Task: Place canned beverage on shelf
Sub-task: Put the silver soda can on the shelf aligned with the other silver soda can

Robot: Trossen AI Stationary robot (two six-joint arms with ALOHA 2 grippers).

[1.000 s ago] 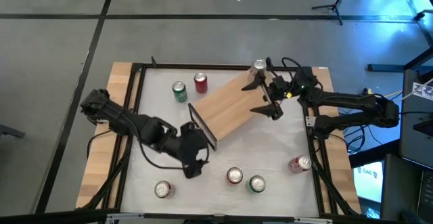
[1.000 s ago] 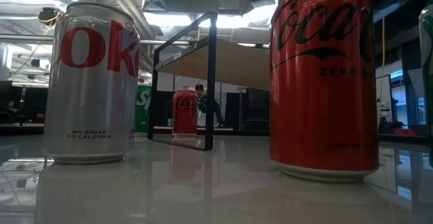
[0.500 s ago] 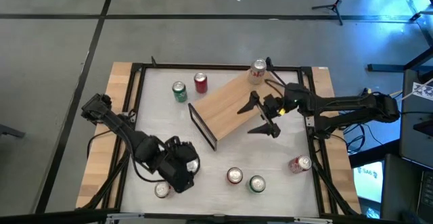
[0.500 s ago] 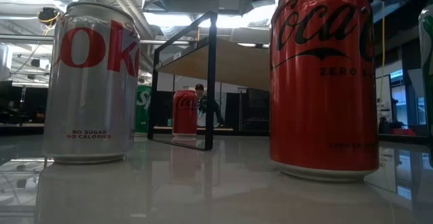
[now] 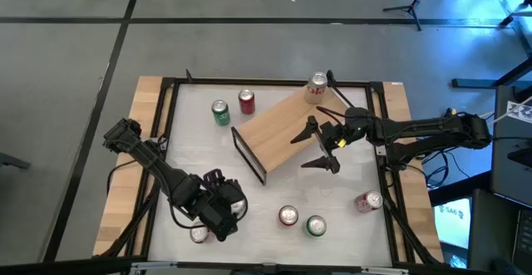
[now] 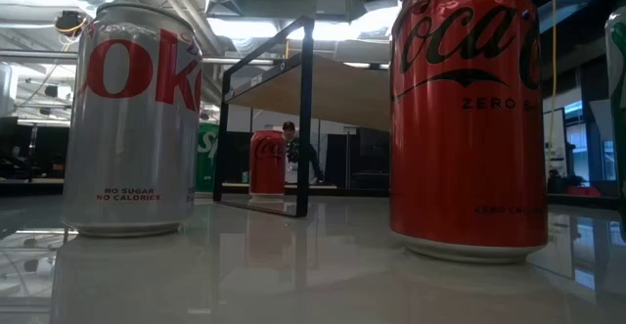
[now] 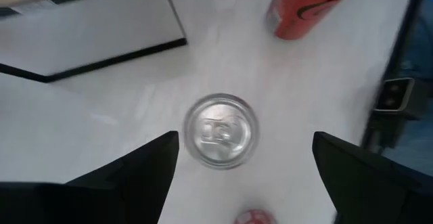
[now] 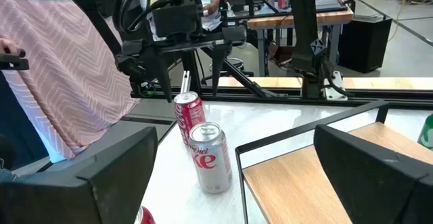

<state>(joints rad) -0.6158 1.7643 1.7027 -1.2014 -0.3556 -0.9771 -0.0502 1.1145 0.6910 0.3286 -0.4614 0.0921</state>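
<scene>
A silver Diet Coke can [image 5: 235, 204] [image 7: 221, 130] stands upright on the white tabletop, near the left. My left gripper [image 5: 224, 215] [image 7: 245, 139] hovers above it, pointing steeply down and open, with a finger on either side of the can's top and clear of it. The shelf [image 5: 278, 127], a light-wood plank with black frame ends, stands diagonally at the table's middle. My right gripper [image 5: 297, 153] is open and level above the plank's right part, holding nothing. In the low view the silver can [image 6: 132, 118] stands left of a red Coke Zero can [image 6: 468, 118].
Other cans stand around: green [image 5: 219, 112] and red [image 5: 246, 100] at the far left, silver [image 5: 317, 82] on the shelf's far end, red [image 5: 288, 216] and green [image 5: 315, 225] near the front, one [image 5: 198, 233] by my left arm, one [image 5: 368, 200] near right. A person [image 8: 61, 68] shows beyond the table.
My left gripper has gone from beside the shelf's near end toward the table's near left and down, tipping steeper, and now hangs over the silver can. My right gripper has swung from the shelf's far right end toward the near edge. Both stayed open. No can has moved.
</scene>
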